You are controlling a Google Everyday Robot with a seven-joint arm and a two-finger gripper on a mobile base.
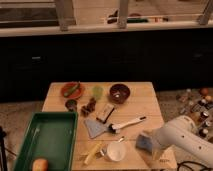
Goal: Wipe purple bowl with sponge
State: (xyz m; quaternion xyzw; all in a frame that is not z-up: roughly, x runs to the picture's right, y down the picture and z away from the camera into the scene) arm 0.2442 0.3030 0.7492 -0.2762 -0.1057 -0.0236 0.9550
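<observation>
Purple bowl (119,93) sits toward the far side of the bench (145,107), right of centre. Sponge (144,142) is at the near right edge, against the gripper (155,143) at the arm's tip; whether the jaws are apart or clamped cannot be told. Step in hand, as judged: getting hold of the sponge. Next: secure it, lift, carry across to the bowl, clearing the white mug (116,151).
</observation>
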